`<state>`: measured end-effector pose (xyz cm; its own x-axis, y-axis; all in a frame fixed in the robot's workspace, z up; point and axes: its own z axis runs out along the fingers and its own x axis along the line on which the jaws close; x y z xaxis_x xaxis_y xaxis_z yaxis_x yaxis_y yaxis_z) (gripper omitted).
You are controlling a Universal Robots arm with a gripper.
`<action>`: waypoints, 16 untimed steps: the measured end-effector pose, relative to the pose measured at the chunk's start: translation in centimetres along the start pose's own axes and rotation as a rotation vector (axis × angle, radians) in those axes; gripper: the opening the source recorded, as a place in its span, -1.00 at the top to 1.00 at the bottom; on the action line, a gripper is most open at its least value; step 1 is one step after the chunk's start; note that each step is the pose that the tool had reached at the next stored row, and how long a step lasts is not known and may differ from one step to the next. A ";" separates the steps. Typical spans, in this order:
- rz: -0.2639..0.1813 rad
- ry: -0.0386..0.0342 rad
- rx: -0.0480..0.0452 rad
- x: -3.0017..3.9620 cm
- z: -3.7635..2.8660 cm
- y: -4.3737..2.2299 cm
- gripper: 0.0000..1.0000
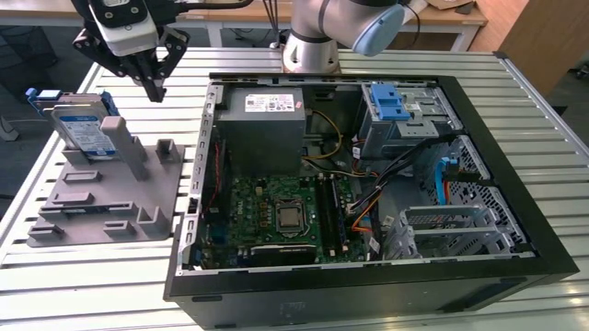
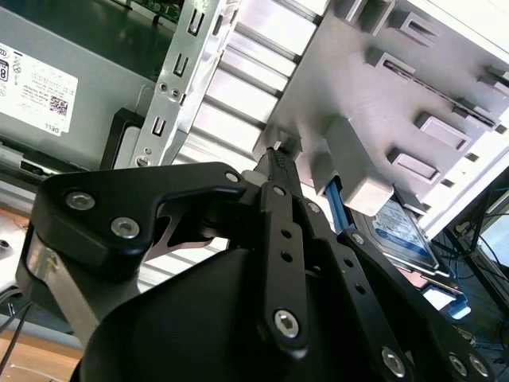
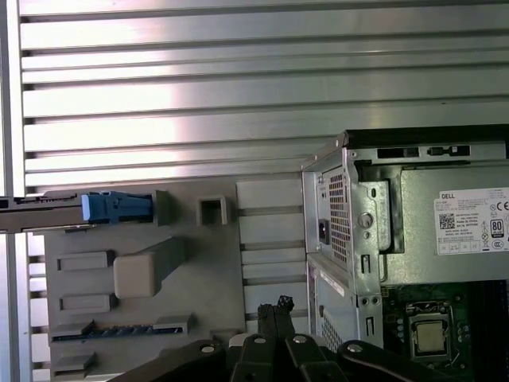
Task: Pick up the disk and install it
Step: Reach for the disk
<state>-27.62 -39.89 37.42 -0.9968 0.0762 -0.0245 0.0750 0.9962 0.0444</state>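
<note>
The silver-grey robot arm (image 1: 311, 41) with a pale-blue joint cap (image 1: 376, 29) is carrying a black bar-linkage hand (image 1: 156, 91) studded with silver screws (image 2: 285, 321) under a white housing (image 1: 127, 24).

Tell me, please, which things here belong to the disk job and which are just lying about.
Job: disk, gripper, holder, case, drive cage.
Lying about: power supply, motherboard, cables.
</note>
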 end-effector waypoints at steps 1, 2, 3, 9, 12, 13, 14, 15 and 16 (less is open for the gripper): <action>0.000 -0.0001 0.0000 0.04 0.01 0.00 0.79; 0.000 0.0000 0.0000 0.08 0.01 -0.01 0.79; 0.000 0.0000 0.0000 0.12 0.02 -0.01 0.79; 0.000 -0.0001 0.0000 0.35 0.05 -0.03 0.79; 0.000 0.0000 0.0000 0.46 0.07 -0.04 0.79; 0.000 0.0000 0.0000 0.50 0.07 -0.04 0.79; 0.000 0.0000 0.0000 0.54 0.07 -0.04 0.79; 0.000 0.0000 0.0000 0.58 0.08 -0.05 0.79; 0.000 0.0000 0.0000 0.61 0.09 -0.05 0.79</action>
<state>-28.24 -39.89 37.31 -0.9968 0.0762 -0.0244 0.0751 0.9962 0.0443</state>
